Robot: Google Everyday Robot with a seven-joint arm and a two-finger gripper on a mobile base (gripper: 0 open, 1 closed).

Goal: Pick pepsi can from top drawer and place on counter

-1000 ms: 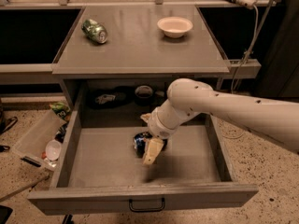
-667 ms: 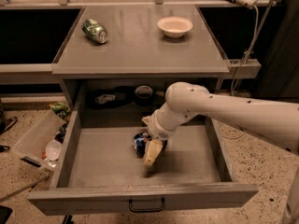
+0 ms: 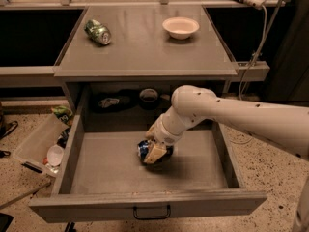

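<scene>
The pepsi can [image 3: 143,149] is dark blue and lies on the floor of the open top drawer [image 3: 193,170], near its middle. My gripper [image 3: 153,152] reaches down into the drawer from the right on the white arm. Its tan fingers [image 3: 156,153] are closing around the can, which still rests on the drawer floor. The grey counter [image 3: 145,47] is directly above the drawer. The drawer's black handle [image 3: 152,211] shows on the front panel.
A green can [image 3: 98,32] lies on its side at the counter's left back. A white bowl [image 3: 180,27] stands at the right back. Dark objects [image 3: 148,96] sit in the cabinet behind the drawer. Clutter and a plastic bin [image 3: 38,146] lie on the floor at left.
The gripper has shifted slightly left onto the pepsi can and its fingers are closing around it. The can has stayed in place on the drawer floor.
</scene>
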